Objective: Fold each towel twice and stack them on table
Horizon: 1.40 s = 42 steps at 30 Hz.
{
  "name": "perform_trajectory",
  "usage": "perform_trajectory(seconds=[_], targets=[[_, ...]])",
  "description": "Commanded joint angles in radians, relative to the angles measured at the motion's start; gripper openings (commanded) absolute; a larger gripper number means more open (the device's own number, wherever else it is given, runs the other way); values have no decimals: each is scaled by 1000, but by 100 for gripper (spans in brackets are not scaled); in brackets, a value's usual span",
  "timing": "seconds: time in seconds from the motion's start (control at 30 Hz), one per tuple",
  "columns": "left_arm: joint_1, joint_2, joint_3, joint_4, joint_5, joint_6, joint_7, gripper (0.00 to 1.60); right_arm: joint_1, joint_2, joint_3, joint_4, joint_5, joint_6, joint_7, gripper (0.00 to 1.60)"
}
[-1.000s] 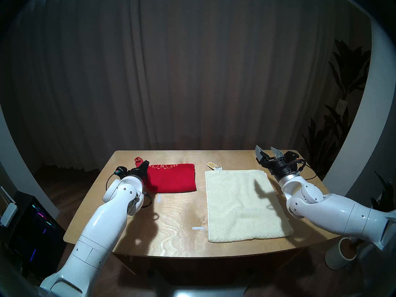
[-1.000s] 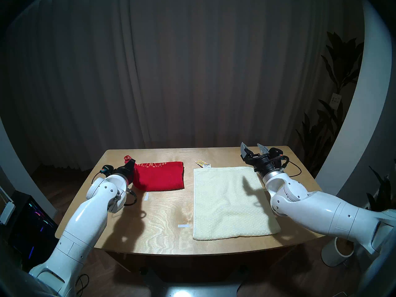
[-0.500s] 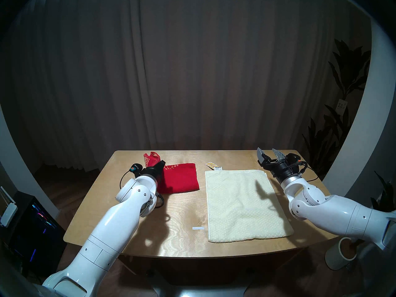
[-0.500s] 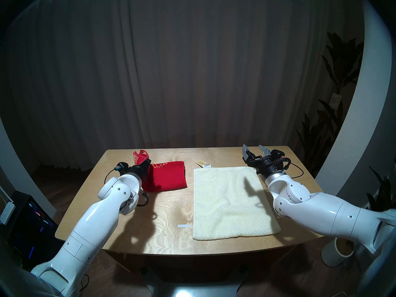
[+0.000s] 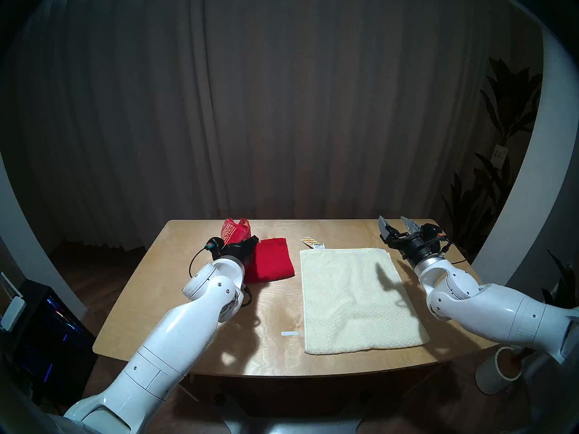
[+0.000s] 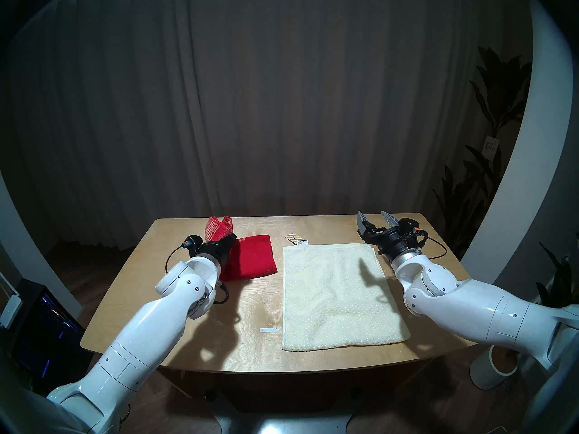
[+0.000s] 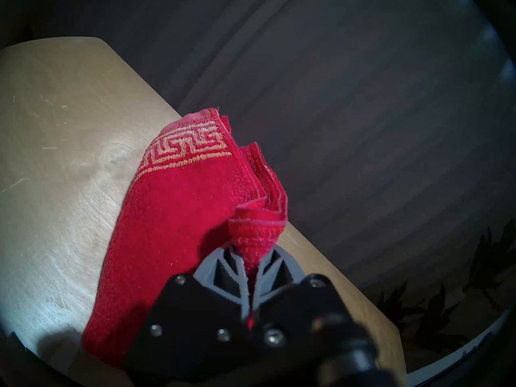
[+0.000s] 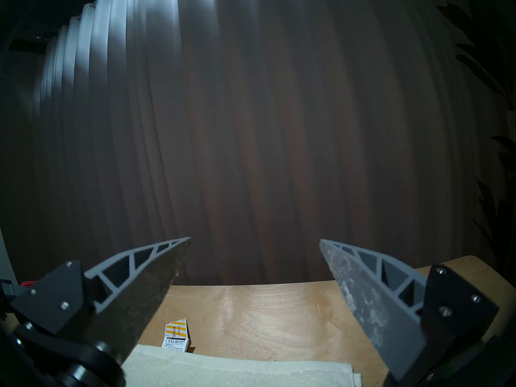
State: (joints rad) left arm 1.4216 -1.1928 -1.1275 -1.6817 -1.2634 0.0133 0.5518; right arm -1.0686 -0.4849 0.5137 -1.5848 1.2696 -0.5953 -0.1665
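Observation:
The red towel (image 5: 272, 261) (image 6: 253, 261) lies folded at the back left of the plywood table (image 5: 194, 298) (image 6: 175, 298). My left gripper (image 5: 253, 238) (image 6: 233, 236) (image 7: 251, 255) is shut on its left edge and holds that end lifted, the Greek-key border (image 5: 233, 231) (image 7: 184, 149) turned up. The cream-white dotted towel (image 5: 354, 298) (image 6: 335, 295) (image 8: 234, 369) lies folded flat on the right half. My right gripper (image 5: 395, 223) (image 6: 374, 217) (image 8: 255, 242) is open and empty, raised above that towel's far right corner.
A small striped paper tag (image 5: 311, 242) (image 6: 296, 238) (image 8: 177, 333) lies just behind the cream towel. White tape marks (image 5: 289, 333) are on the wood. A white cylinder (image 5: 498, 374) stands on the floor at right, a dark computer case (image 5: 47, 330) at left, plants (image 5: 488, 204) behind.
My left gripper has carried the red towel's left end rightward over the rest of the towel, lifting the bordered edge. The right gripper drifted slightly right and stayed open.

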Motion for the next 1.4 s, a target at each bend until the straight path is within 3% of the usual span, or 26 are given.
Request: perform_trajectory(seconds=[0.0, 0.47, 0.8, 1.37], targets=[[-59, -22, 40, 18, 23, 19, -27, 0, 13, 16, 8, -5, -7, 5, 7, 160], [-94, -31, 131, 51, 98, 38, -58, 0, 13, 29, 7, 10, -7, 5, 22, 160], [-96, 5, 203, 17, 211, 25, -94, 0, 18, 25, 8, 18, -5, 10, 31, 160], [-137, -44, 269, 132, 219, 50, -98, 0, 16, 35, 8, 13, 10, 2, 39, 160]])
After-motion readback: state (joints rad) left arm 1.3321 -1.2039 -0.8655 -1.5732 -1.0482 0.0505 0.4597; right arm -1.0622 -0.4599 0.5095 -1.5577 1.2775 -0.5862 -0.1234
